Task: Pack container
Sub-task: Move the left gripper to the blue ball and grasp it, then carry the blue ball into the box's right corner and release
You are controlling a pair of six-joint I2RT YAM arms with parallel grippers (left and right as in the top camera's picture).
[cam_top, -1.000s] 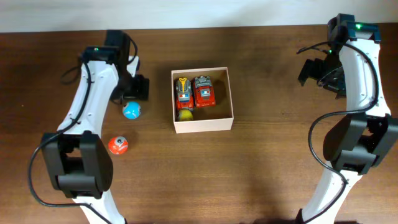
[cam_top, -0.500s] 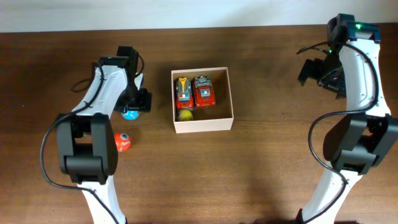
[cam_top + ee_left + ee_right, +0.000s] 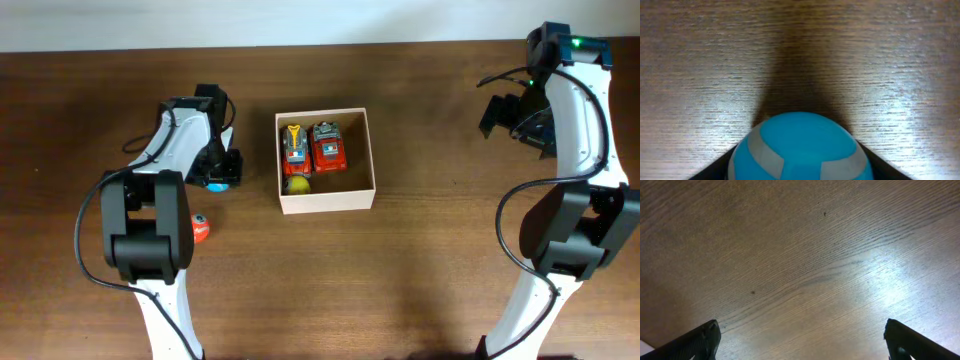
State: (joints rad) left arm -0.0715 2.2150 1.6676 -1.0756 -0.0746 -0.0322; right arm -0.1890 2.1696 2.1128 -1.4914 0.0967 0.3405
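The container stands at the table's middle, holding two red toy cars and a yellow-green ball. A blue ball with grey bands lies on the table left of it. My left gripper is down over this ball; in the left wrist view the ball fills the gap between the open fingers, which flank it on both sides. An orange-red ball lies nearer the front left. My right gripper is open and empty over bare wood at the far right.
The brown wooden table carries nothing else. A pale strip runs along the table's far edge. Both arm bases stand at the front corners.
My left gripper has moved toward the front, coming down over the blue ball and now covering most of it from above. The right arm has not moved.
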